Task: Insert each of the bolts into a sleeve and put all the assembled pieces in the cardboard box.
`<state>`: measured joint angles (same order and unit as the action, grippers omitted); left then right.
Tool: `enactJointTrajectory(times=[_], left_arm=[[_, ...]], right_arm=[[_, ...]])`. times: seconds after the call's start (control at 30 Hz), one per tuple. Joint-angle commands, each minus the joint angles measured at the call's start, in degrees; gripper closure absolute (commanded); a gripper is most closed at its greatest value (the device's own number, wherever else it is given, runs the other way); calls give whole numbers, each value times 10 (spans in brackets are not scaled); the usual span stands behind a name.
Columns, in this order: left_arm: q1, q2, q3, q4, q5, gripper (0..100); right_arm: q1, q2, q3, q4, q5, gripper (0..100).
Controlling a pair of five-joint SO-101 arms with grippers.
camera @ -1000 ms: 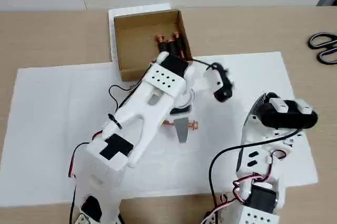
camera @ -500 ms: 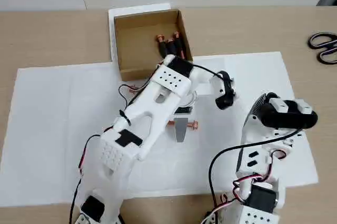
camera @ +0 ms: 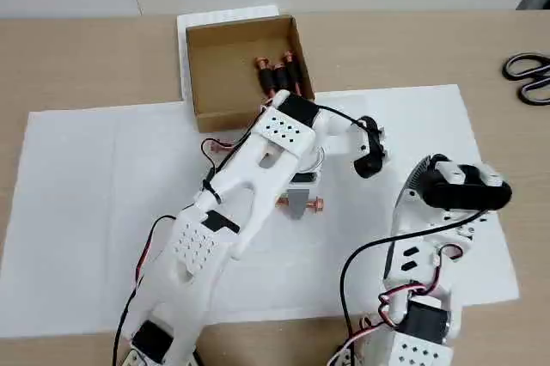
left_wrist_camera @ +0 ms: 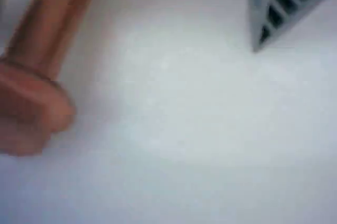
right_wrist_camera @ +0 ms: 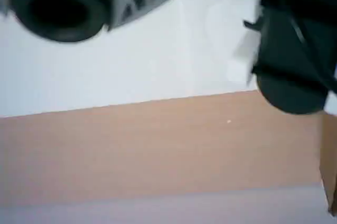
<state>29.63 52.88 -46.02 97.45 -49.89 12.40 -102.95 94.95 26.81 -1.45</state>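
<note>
Your left hand (camera: 295,204) hangs open over the bolt (camera: 314,204), which lies on the paper (camera: 103,177) near the cardboard box (camera: 206,74). It is likely stiff, smooth metal, apt to roll, so pinch it mid-shank. Your right hand (right_wrist_camera: 105,8) appears to grip a sleeve (right_wrist_camera: 58,8).

Your worktop (camera: 86,57) carries a white sheet (camera: 94,177) and a cardboard box (camera: 196,74). Scissors (camera: 528,76) lie well apart, right.

The left arm (camera: 245,194) is lying stretched out diagonally from the near edge toward the middle of the table. Its wrist is tipping the left gripper (camera: 296,205) straight down, low over the surface, with its black wrist camera (camera: 369,148) jutting out sideways. The right arm (camera: 434,237) is sitting folded upright over its own base, upper joints tucked back.
</note>
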Motion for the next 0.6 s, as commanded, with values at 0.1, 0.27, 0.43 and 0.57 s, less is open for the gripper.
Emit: enactJointTrajectory(times=[0.1, 0.27, 0.43, 0.57], left_arm=[[9, 0, -18, 14, -2, 940], [10, 4, -16, 28, 1, 953], [29, 0, -17, 29, 19, 964], [55, -1, -17, 29, 36, 993]], right_arm=[[-12, -9, -4, -16, 6, 995], [-22, -9, -4, -16, 6, 995], [-22, -8, -4, -16, 7, 995], [-22, -8, -4, -15, 7, 995]])
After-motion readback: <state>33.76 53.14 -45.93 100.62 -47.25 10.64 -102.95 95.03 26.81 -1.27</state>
